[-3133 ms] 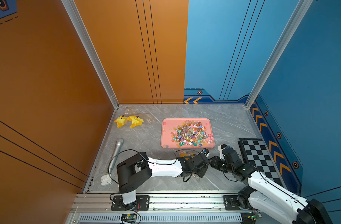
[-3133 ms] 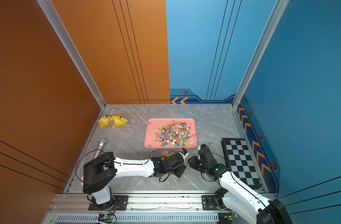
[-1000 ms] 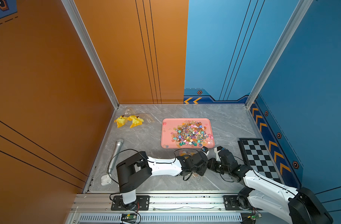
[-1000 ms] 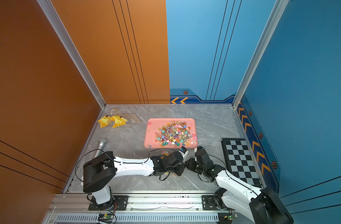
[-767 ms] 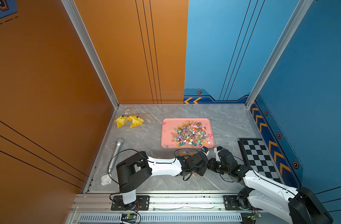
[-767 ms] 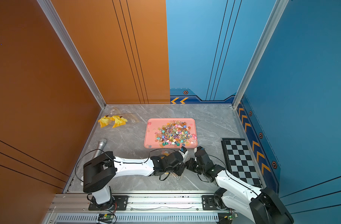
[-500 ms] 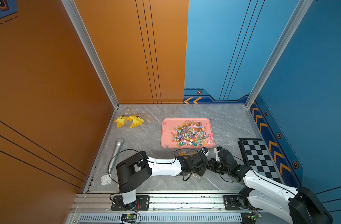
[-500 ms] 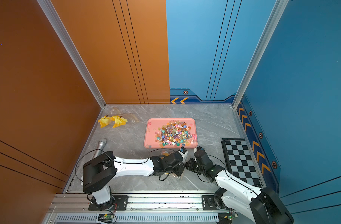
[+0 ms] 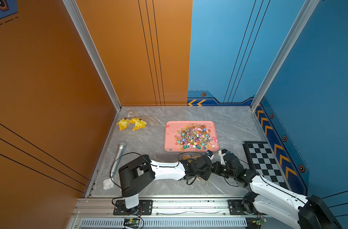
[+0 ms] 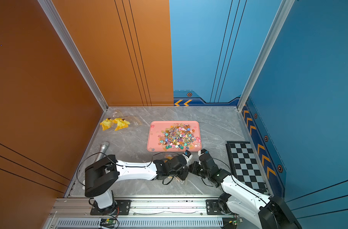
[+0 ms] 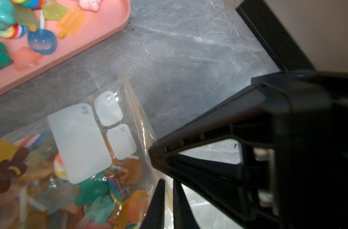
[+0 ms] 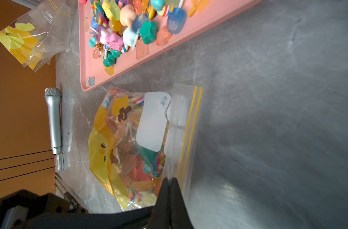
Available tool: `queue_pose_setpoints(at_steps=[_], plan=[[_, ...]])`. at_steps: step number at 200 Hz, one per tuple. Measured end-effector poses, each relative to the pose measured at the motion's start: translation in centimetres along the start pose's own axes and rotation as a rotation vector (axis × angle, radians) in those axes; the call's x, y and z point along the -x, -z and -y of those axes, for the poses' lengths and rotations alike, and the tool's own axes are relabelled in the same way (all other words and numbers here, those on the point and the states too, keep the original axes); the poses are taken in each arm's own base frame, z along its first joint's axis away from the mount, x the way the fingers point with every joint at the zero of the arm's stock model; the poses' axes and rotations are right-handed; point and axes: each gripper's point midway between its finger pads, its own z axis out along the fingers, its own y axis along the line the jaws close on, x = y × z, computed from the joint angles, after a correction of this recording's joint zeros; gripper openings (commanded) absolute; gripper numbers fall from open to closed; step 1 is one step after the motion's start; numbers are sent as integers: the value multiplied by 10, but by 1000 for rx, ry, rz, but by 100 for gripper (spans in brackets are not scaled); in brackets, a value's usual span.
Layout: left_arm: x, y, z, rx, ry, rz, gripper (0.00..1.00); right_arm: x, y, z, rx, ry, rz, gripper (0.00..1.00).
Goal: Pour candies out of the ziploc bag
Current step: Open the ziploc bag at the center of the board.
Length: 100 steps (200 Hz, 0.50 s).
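The ziploc bag (image 12: 149, 123), clear with a yellow duck print and a yellow zip strip, lies flat on the table in front of the pink tray (image 9: 169, 146). Candies (image 12: 137, 164) still fill it. More candies (image 9: 195, 136) are heaped on the tray. My left gripper (image 11: 168, 181) pinches the bag's side edge, its jaws a sliver apart with film between them. My right gripper (image 12: 170, 179) is shut on the clear strip beside the zip. In both top views the two grippers meet over the bag (image 9: 189, 157), which is mostly hidden.
Empty duck-print bags (image 9: 132, 124) lie at the back left. A silver microphone (image 9: 118, 156) and a small white object (image 9: 107, 184) lie along the left wall. A checkerboard (image 9: 265, 162) lies at the right.
My right gripper moved left to meet the left one at the bag and has stayed there. Over the last second the arms barely move.
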Motion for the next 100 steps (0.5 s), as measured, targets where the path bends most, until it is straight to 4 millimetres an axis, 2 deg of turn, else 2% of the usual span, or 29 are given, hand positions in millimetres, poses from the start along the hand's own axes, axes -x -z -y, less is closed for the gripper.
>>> queue_pose_setpoints(at_steps=[18,47,100], plan=[[1,0,-2,1,5,0,12,0,1,-1,2,1,2,0],[2,0,-3,1,20,0,0,0,1,0,-1,0,1,0],[2,0,-3,1,27,0,0,0,1,0,-3,0,3,0]])
